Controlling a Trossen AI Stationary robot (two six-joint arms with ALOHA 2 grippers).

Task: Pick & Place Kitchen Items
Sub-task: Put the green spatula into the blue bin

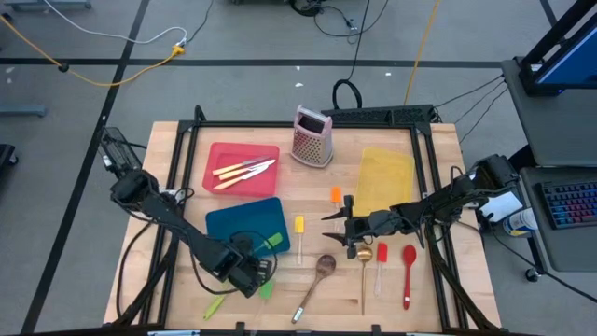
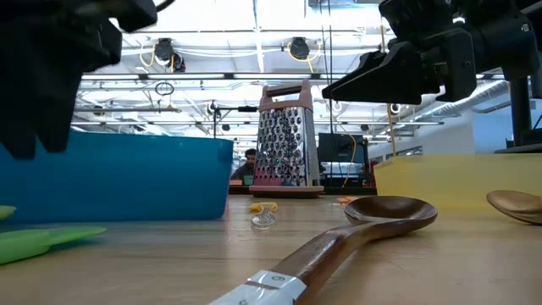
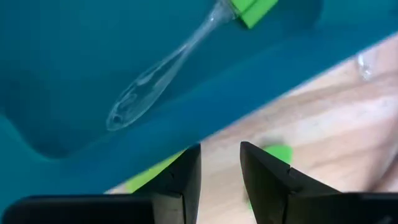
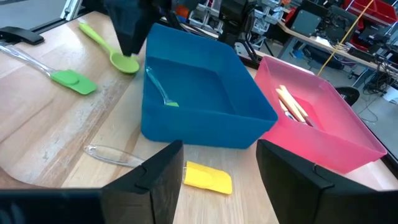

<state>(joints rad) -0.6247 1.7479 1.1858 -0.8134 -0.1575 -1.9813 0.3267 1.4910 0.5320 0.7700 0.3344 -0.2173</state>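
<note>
Already one green spatula (image 1: 271, 242) with a clear handle lies inside the blue bin (image 1: 224, 220), and cream-handled knives (image 1: 244, 171) rest in the red bin (image 1: 220, 154); the yellow bin (image 1: 386, 173) looks empty from above. Loose on the wooden table (image 1: 187, 154) wait the rest: a green spoon (image 1: 215, 306) and another green spatula (image 1: 266, 290) near the front edge, a yellow spatula (image 1: 299, 227), a small orange one (image 1: 336, 194), a wooden spoon (image 1: 314, 286), a gold spoon (image 1: 364, 261), and a red spatula (image 1: 381, 254) beside a red spoon (image 1: 408, 273). A metal grater (image 1: 312, 136) stands at the back.

Sorting by colour seems to be the job, and I judge it partway done. The left gripper (image 1: 254, 280) hovers low just past the blue bin's front corner, fingers slightly parted and holding nothing, the green pieces right below it. Its next move likely calls for a drop onto the green spatula or spoon, fingers straddling the thin handle.

The right gripper (image 1: 338, 224) reaches in from the right, arm stretched low across the table, fingers spread and empty, pointing toward the yellow spatula.
</note>
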